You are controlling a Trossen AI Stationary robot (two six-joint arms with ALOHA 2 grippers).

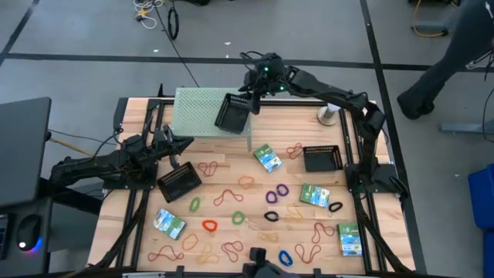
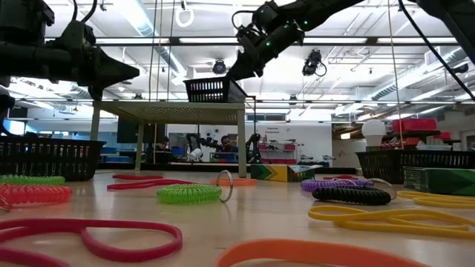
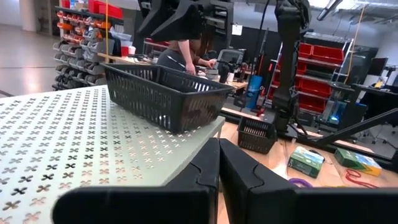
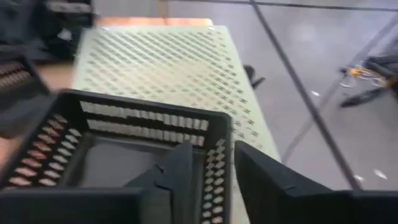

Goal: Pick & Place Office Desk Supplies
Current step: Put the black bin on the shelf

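Right wrist view alone shows the right end effector (image 4: pixel 211 171) parted astride the wall of a black mesh tray (image 1: pixel 231 114) on the perforated shelf (image 1: pixel 197 112). Left end effector (image 1: pixel 187 144) closed, empty. High view: three trays; four packets (image 1: pixel 267 158) and scattered rubber bands (image 1: pixel 210 225) on the counter (image 1: pixel 255 197).

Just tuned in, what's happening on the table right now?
The right gripper is at a black mesh tray on the pale-green shelf, fingers straddling the tray's wall and apart. The left gripper waits shut beside the shelf, above another tray. Rubber bands and packets lie scattered on the table.
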